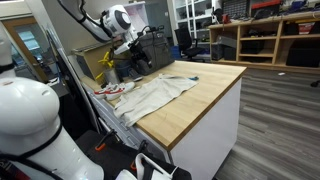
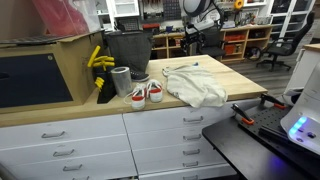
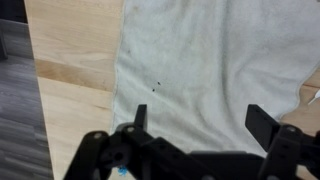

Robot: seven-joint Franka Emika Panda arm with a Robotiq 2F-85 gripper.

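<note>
A pale grey-white cloth (image 1: pixel 160 96) lies crumpled on the wooden countertop (image 1: pixel 205 85); it also shows in an exterior view (image 2: pixel 195 85) and fills most of the wrist view (image 3: pixel 210 70). My gripper (image 3: pixel 200 118) is open and empty, its two black fingers spread wide, hovering above the cloth without touching it. In both exterior views the arm's white wrist hangs high over the far end of the counter (image 1: pixel 120 22) (image 2: pixel 197 8).
A pair of red-and-white sneakers (image 2: pixel 146 93) sits next to the cloth. A metal cup (image 2: pixel 121 80), a black bin (image 2: pixel 128 50) and yellow-handled tools (image 2: pixel 97 60) stand behind them. The counter's edge (image 3: pixel 70 75) drops to grey floor.
</note>
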